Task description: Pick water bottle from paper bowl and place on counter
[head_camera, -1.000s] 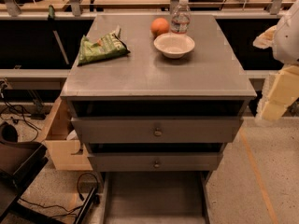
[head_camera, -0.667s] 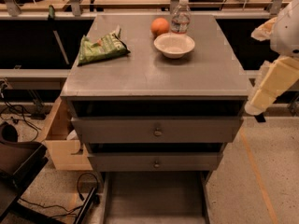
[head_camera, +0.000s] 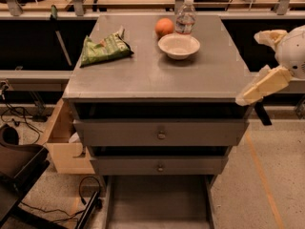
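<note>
Fingers (head_camera: 265, 83) spread wide and empty, our gripper (head_camera: 248, 68) hangs at the frame's right edge, so we should lift over the counter (head_camera: 157, 78) toward upper centre and close on the water bottle (head_camera: 185, 17), upright just behind the paper bowl (head_camera: 178, 46), without nudging the orange (head_camera: 164, 26).

on the counter (head_camera: 143, 80): snack bag (head_camera: 104, 48) left, paper bowl (head_camera: 179, 46) right of it, orange fruit (head_camera: 164, 26) and water bottle (head_camera: 185, 15) just behind; gripper (head_camera: 257, 73) beside the near right edge.

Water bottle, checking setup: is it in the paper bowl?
No, water bottle stands behind paper bowl; gripper hangs beside counter's right edge.
</note>
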Controlling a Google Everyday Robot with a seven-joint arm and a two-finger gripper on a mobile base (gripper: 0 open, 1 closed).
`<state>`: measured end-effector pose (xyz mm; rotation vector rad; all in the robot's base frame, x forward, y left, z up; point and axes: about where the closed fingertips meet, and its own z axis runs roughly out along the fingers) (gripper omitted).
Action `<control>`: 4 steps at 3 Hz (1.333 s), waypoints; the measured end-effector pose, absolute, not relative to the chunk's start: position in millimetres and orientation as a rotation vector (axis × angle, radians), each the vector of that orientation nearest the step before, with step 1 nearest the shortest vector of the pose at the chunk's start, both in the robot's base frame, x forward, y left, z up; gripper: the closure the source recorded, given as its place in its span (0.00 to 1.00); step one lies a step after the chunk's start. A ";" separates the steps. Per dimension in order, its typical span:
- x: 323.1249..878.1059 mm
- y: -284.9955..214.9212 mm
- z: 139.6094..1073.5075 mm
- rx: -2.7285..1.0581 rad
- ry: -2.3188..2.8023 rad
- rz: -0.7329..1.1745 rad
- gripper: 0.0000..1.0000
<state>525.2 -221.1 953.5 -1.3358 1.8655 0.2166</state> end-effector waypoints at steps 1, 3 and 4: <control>575.4 -220.8 977.0 -1.140 1.589 0.290 0.00; 625.7 -226.1 1022.5 -0.921 1.378 0.336 0.00; 625.3 -225.9 1022.2 -0.923 1.379 0.336 0.00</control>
